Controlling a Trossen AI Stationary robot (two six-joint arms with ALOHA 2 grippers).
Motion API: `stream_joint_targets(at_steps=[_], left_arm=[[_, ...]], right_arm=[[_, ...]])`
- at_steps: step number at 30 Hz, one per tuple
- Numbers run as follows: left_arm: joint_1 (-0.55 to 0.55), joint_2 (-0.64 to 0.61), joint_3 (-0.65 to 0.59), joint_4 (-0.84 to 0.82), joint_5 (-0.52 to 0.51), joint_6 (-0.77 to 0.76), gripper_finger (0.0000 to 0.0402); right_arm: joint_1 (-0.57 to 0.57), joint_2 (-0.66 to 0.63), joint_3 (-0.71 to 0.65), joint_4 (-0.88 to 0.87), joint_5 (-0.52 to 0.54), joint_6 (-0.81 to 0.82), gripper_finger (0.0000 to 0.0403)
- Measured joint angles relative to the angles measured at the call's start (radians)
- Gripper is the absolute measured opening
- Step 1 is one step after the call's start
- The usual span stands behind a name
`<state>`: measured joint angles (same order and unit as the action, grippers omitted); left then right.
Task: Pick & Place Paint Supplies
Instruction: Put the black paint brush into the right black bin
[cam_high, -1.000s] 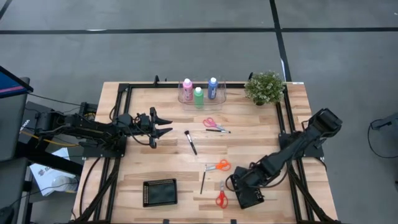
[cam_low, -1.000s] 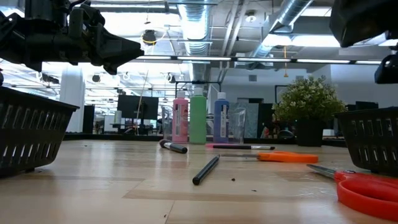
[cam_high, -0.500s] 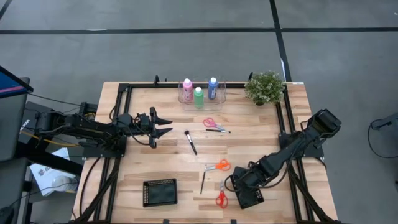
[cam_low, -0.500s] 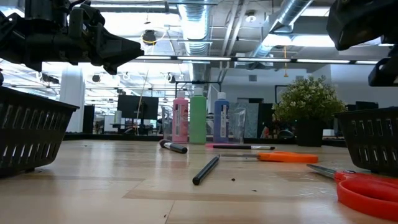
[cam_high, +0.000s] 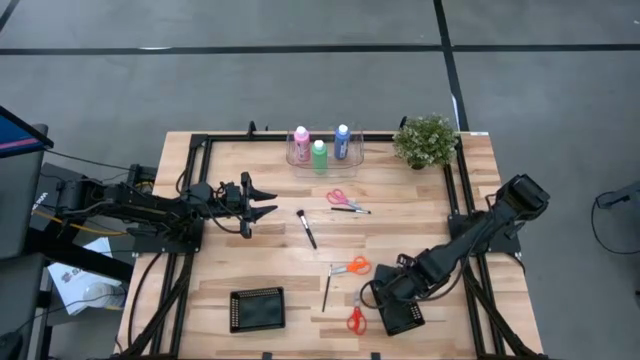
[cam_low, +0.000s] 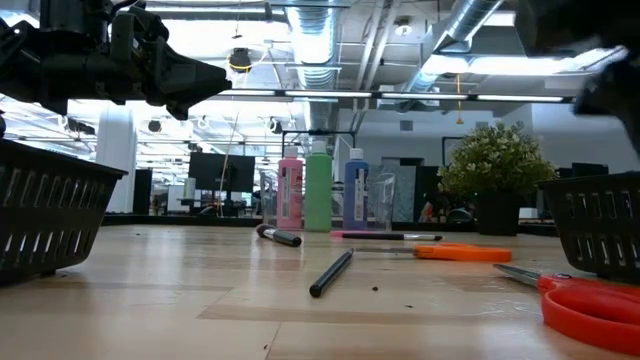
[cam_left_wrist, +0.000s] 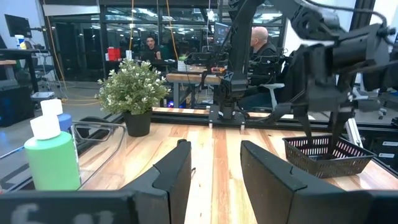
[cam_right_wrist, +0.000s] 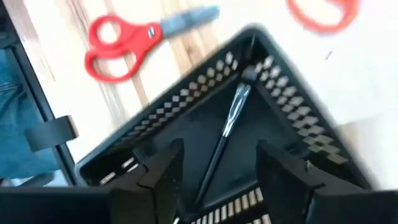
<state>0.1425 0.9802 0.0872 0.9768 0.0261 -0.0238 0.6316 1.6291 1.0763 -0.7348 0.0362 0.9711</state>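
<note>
My right fingers (cam_right_wrist: 214, 171) just opened, so the brush (cam_right_wrist: 227, 127) now lies in the basket (cam_right_wrist: 292, 127); one more put away.

Pink bottle (cam_high: 301, 137), green bottle (cam_high: 319, 155) and blue bottle (cam_high: 343, 139) wear white caps; scissors (cam_high: 352, 267) are pink, orange and red, baskets (cam_high: 402, 318) black lattice.

Brush (cam_right_wrist: 227, 127) lies in basket (cam_right_wrist: 292, 118) at table's right front; bottles (cam_high: 319, 148) stand rear centre.
</note>
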Motion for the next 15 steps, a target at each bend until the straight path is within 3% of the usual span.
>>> stream_joint_targets(at_steps=[5, 9, 15], left_arm=[[0.0, 0.0, 0.0, 0.001, 0.0, 0.0, 0.0131], [0.0, 0.0, 0.0, 0.001, 0.0, 0.0, 0.0131], [0.0, 0.0, 0.0, 0.0, 0.0, 0.0, 0.0131]], right_arm=[[-0.033, -0.001, 0.095, -0.138, 0.19, -0.138, 0.0184], [-0.093, -0.002, 0.113, -0.146, 0.342, -0.286, 0.0184], [-0.25, 0.011, 0.071, -0.004, 0.358, -0.529, 0.0184]])
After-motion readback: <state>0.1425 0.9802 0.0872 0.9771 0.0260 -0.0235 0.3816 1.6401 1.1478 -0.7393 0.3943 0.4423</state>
